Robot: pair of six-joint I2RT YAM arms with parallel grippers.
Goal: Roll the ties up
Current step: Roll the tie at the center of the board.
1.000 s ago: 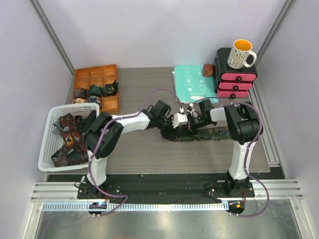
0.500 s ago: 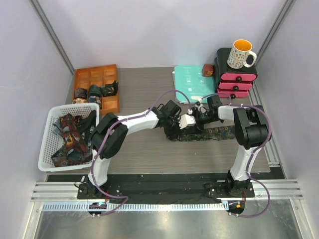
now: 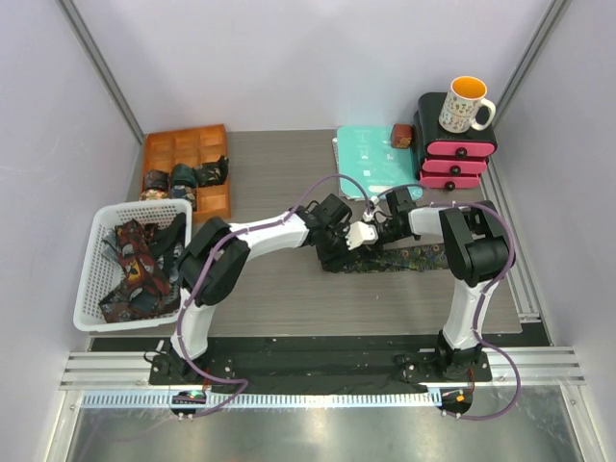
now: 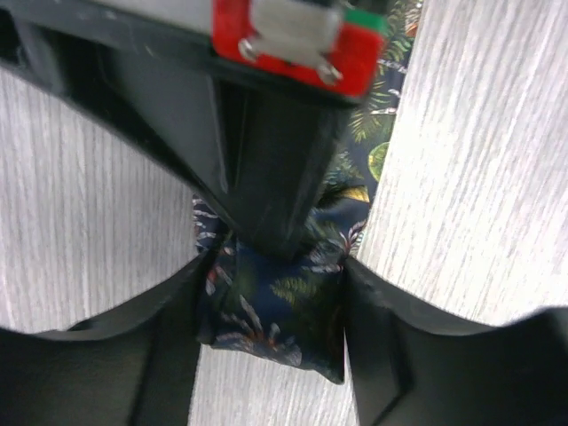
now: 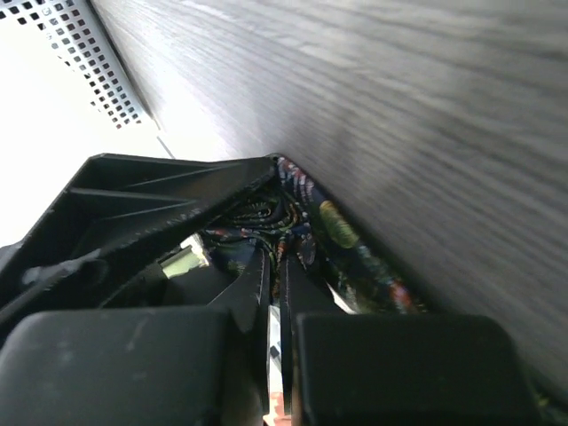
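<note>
While your L jaws open around the rolled end of the tie (image 4: 266,328), R jaws are clenched tight, tips dug into the roll. It sits mid on the surface (image 3: 260,289); rest of strip lies flat twd the R side.

My gripper (image 5: 274,266) is closed, fingers pressed together with only a thin bright slit between them. The tips reach into folds of the dark, leaf-printed tie (image 5: 342,232) lying on the grey worktop (image 5: 417,106). A black ribbed wedge (image 5: 164,191) meets the fabric from the left, and a white perforated wall (image 5: 75,40) stands beyond.
</note>
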